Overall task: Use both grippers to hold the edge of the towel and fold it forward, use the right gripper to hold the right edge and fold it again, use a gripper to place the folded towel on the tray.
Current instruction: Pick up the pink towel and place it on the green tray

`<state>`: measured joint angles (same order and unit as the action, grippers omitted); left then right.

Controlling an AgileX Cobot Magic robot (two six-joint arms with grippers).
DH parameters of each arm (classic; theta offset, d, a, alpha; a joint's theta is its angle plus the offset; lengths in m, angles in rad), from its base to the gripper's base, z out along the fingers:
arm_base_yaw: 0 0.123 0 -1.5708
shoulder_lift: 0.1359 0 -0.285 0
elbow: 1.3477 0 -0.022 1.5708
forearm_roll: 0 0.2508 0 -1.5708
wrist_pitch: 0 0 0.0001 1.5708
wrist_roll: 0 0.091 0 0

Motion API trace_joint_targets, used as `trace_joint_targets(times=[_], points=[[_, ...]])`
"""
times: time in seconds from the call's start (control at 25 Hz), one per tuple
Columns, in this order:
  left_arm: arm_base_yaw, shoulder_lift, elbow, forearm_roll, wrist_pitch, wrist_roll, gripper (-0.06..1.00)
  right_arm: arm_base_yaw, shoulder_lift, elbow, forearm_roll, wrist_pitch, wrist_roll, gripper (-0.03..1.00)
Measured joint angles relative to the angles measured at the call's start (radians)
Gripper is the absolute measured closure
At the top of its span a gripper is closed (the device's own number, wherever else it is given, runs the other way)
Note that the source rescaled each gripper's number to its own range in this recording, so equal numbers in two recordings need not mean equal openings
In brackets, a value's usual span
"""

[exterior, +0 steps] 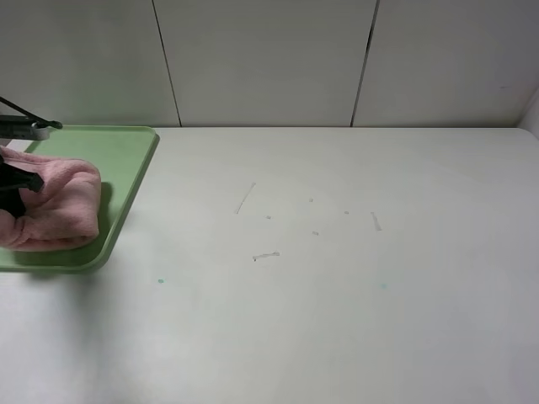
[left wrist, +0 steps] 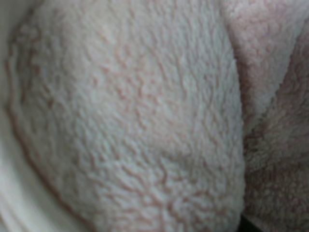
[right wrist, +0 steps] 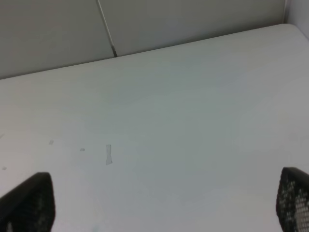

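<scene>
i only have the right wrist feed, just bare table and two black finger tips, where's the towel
Observer: The towel lies folded in a bundle on the green tray, at the far left of the table in the high view.
Operator: is the left arm on it
Observer: Yes. The left gripper is at the towel's left side, black fingers pressed into the cloth, which looks gripped.
Operator: what does its wrist cam show
Observer: Pink fluffy cloth fills nearly the whole view, with a pale curved strip, possibly the tray's rim, at one edge.
Operator: anything near my gripper
Observer: The right gripper is open over bare table with a few small marks.
</scene>
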<state>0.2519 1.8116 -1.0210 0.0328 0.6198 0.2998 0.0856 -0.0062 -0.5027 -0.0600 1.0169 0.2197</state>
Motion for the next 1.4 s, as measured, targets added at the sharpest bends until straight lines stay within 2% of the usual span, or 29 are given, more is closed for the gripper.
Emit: trace_joint_targets(times=[0.16, 0.24, 0.32, 0.48, 0.52, 0.6, 0.8, 1.4], points=[[0.000, 0.000, 0.000, 0.000, 0.000, 0.000, 0.80, 0.000, 0.000, 0.000, 0.000, 0.000, 0.000, -0.03], [0.000, 0.000, 0.000, 0.000, 0.001, 0.000, 0.73, 0.000, 0.000, 0.000, 0.000, 0.000, 0.000, -0.03], [0.000, 0.000, 0.000, 0.003, 0.001, 0.000, 0.58, 0.000, 0.000, 0.000, 0.000, 0.000, 0.000, -0.03], [0.000, 0.000, 0.000, 0.003, 0.001, 0.000, 0.13, 0.000, 0.000, 0.000, 0.000, 0.000, 0.000, -0.03], [0.000, 0.000, 0.000, 0.003, 0.002, 0.000, 0.06, 0.000, 0.000, 0.000, 0.000, 0.000, 0.000, -0.03], [0.000, 0.000, 0.000, 0.003, 0.013, 0.000, -0.01, 0.000, 0.000, 0.000, 0.000, 0.000, 0.000, -0.03], [0.000, 0.000, 0.000, 0.003, 0.026, 0.000, -0.05, 0.000, 0.000, 0.000, 0.000, 0.000, 0.000, -0.03], [0.000, -0.025, 0.000, 0.003, 0.075, 0.000, -0.05, 0.000, 0.000, 0.000, 0.000, 0.000, 0.000, -0.03]])
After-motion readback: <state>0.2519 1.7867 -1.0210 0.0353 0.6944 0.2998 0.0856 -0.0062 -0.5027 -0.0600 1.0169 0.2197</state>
